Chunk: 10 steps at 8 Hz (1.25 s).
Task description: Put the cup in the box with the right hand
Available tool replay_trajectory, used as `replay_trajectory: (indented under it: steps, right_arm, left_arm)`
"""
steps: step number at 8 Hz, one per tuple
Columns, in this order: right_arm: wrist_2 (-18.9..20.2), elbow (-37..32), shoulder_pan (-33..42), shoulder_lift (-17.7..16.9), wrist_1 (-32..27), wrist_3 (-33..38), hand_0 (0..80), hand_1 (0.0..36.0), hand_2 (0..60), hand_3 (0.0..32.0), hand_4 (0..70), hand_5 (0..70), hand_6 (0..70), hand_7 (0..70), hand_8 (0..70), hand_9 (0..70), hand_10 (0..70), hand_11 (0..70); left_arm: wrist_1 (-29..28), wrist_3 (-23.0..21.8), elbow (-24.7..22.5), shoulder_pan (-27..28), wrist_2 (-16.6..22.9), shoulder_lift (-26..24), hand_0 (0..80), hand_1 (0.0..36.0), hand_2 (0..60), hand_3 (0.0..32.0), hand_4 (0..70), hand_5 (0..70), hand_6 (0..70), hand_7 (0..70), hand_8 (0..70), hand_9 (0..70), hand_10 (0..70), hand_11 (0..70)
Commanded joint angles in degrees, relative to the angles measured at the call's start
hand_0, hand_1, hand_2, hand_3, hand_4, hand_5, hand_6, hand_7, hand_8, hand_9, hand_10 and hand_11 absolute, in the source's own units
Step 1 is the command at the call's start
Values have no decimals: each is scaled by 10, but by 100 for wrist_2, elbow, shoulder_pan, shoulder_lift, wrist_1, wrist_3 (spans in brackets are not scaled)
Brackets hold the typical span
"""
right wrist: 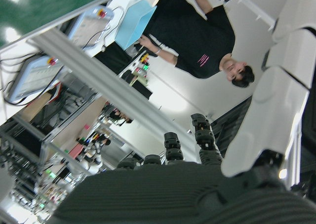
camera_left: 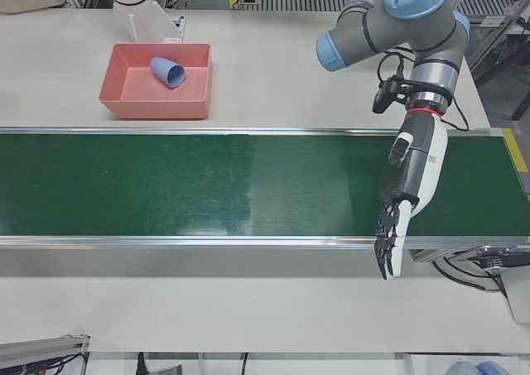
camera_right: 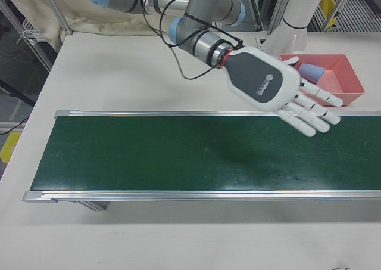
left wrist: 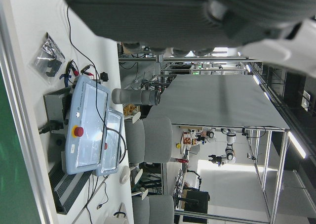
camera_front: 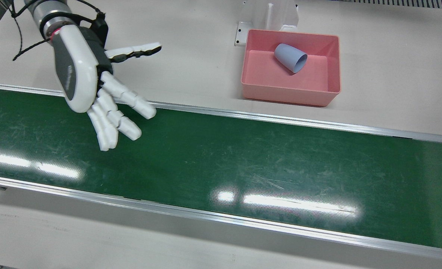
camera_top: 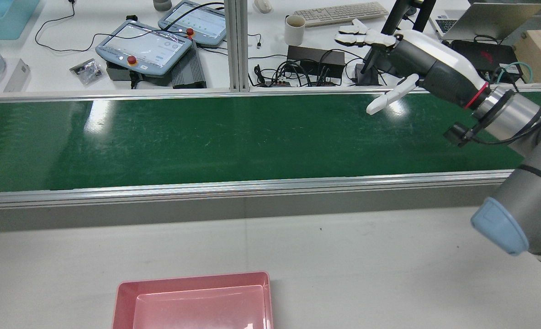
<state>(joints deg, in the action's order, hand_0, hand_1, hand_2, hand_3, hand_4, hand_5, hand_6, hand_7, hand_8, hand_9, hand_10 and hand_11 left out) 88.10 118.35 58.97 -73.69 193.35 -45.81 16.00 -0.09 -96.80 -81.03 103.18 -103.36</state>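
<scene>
A blue-grey cup [camera_front: 290,56] lies on its side inside the pink box [camera_front: 292,98], near the box's back wall. It also shows in the left-front view [camera_left: 168,71] and the right-front view [camera_right: 311,72]. My right hand [camera_front: 90,82] is open and empty, fingers spread, held above the far edge of the green belt, well apart from the box. It also shows in the rear view [camera_top: 416,59] and the right-front view [camera_right: 265,82]. My left hand [camera_left: 410,172] is open and empty, stretched across the belt. The rear view cuts off most of the box [camera_top: 193,278] and shows no cup.
The green conveyor belt [camera_front: 243,160] runs the width of the table between metal rails. A white bracket [camera_front: 267,15] stands behind the box. Beyond the belt are teach pendants [camera_top: 145,45], a mug [camera_top: 294,29], a keyboard [camera_top: 339,13] and cables. A person [right wrist: 197,41] stands there.
</scene>
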Motion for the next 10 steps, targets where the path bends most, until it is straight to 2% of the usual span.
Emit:
replay_trajectory:
  steps: [1,2,3,4,6,8,10]
  right_arm:
    - [-448,-1444,1105,-302,-192,1316,461,142,53,0,0,32,21,81,0,2,0,0]
    - [-756,-1786,1273,-513,-192,1868,459,143,54,0,0,27,6,20,0,0,0,0]
    - [-820,-2259,1310,-559,-219,2404,458,147,62,0,0,26,0,0,0,0,0,0]
    - [-812,-2447,1371,-568,-236,2514,456,157,102,0,0,26,0,0,0,0,0,0]
    - [-812,-2457,1389,-673,-245,2734,447,160,125,0,0,27,0,0,0,0,0,0]
    - [-803,-2422,1398,-682,-254,2805,438,157,138,0,0,29,0,0,0,0,0,0]
    - [-795,-2326,1372,-691,-280,2840,435,145,110,0,0,28,0,0,0,0,0,0]
  left_arm:
    - [0,0,-6,0,0,0,0,0,0,0,0,0,0,0,0,0,0,0]
    - [0,0,-6,0,0,0,0,0,0,0,0,0,0,0,0,0,0,0]
    - [0,0,-6,0,0,0,0,0,0,0,0,0,0,0,0,0,0,0]
    - [0,0,-6,0,0,0,0,0,0,0,0,0,0,0,0,0,0,0]
    - [0,0,3,0,0,0,0,0,0,0,0,0,0,0,0,0,0,0]
    - [0,0,-6,0,0,0,0,0,0,0,0,0,0,0,0,0,0,0]
    - [0,0,-6,0,0,0,0,0,0,0,0,0,0,0,0,0,0,0]
